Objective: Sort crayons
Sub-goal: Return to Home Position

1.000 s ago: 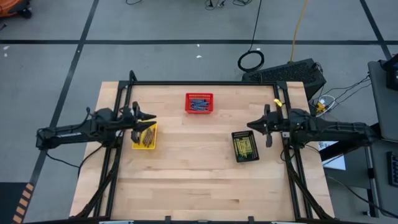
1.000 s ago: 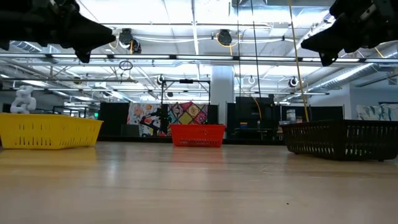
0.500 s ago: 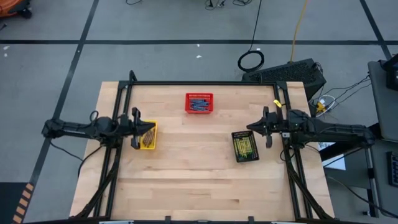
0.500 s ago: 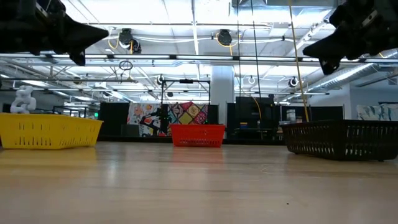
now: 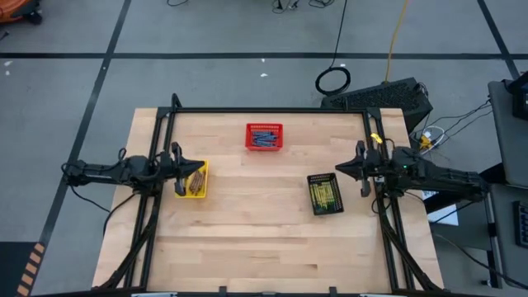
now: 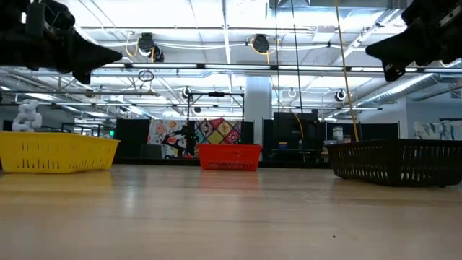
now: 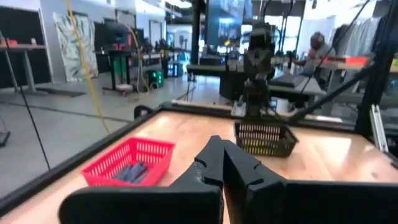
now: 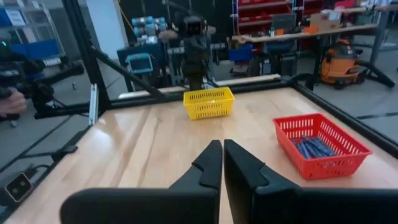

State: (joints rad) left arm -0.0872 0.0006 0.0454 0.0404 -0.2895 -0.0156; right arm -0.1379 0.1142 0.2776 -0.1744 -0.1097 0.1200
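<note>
Three mesh baskets stand on the wooden table and hold the crayons. The yellow basket [image 5: 191, 179] at the left has brown ones [image 5: 195, 181]. The red basket [image 5: 264, 137] at the far middle has blue ones [image 7: 132, 172]. The black basket [image 5: 324, 194] at the right has yellow-green ones [image 5: 324, 195]. My left gripper [image 5: 201, 163] is shut and empty, level, above the yellow basket's far edge. My right gripper [image 5: 339, 167] is shut and empty too, level, just beyond the black basket's far right corner. Both hang well above the table [image 6: 108, 55] [image 6: 372, 50].
The black frame rail [image 5: 272, 110] runs along the table's far edge and down both sides. The bare wooden top [image 5: 264, 239] takes up the near half. A person's hand [image 8: 9, 102] shows in the room beyond the table.
My left gripper has shut with nothing in it. It has also sunk a little and drawn back toward the table's left edge. My right gripper has pulled back slightly toward the right edge, staying shut. The baskets have not moved.
</note>
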